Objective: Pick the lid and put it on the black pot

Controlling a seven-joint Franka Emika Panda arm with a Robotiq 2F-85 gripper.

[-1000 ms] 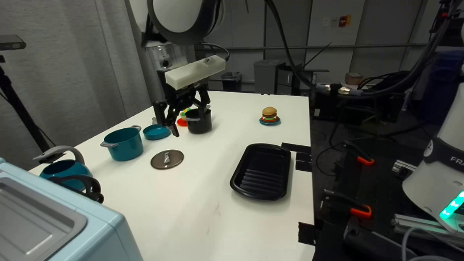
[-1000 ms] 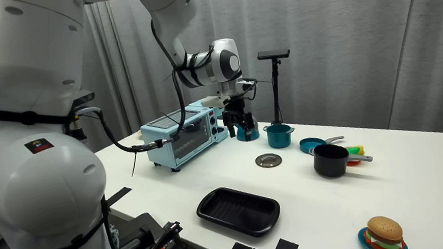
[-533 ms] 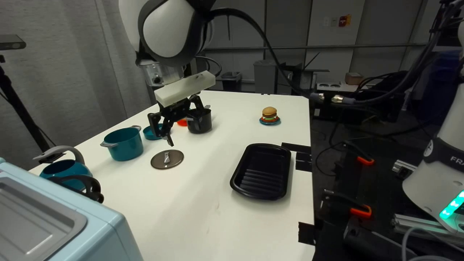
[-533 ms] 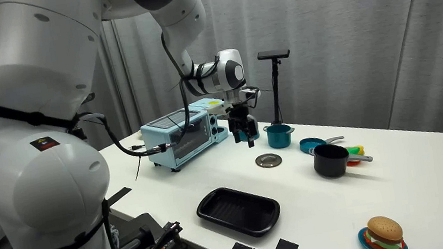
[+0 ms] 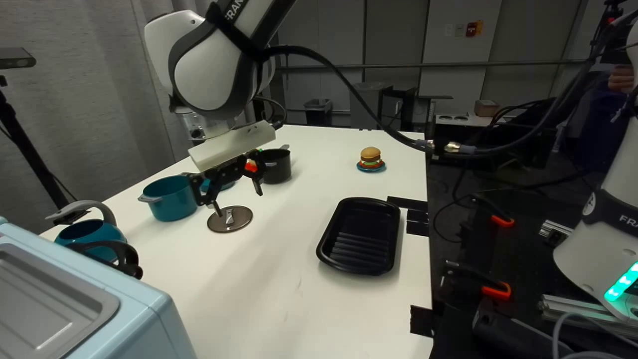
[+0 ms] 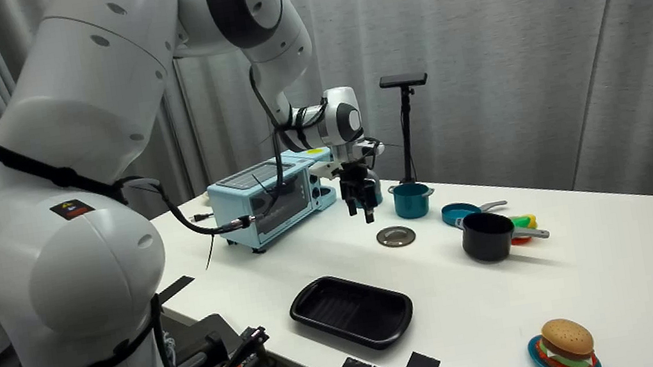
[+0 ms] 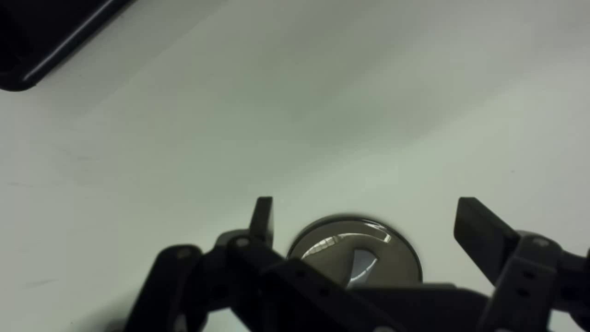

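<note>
The lid (image 5: pixel 239 222) is a flat round dark-grey disc with a small grey knob. It lies on the white table in both exterior views (image 6: pixel 396 236). In the wrist view the lid (image 7: pixel 322 265) shows between the fingers, its lower part hidden by the gripper. My gripper (image 5: pixel 238 202) is open and empty, above the lid and pointing down; it also shows in an exterior view (image 6: pixel 361 216). The black pot (image 6: pixel 483 244) stands upright and uncovered, with a grey handle. It is partly behind the gripper in an exterior view (image 5: pixel 279 167).
A teal pot (image 5: pixel 172 202) and a teal dish (image 6: pixel 459 211) stand near the lid. A black grill pan (image 5: pixel 361 237) lies nearer the robot base. A toy burger (image 5: pixel 370 157), a teal kettle (image 5: pixel 92 239) and a light-blue toaster oven (image 6: pixel 264 202) are also on the table.
My gripper has moved down toward the lid, and to the left in an exterior view. It stays open. The lid and the black pot have not moved.
</note>
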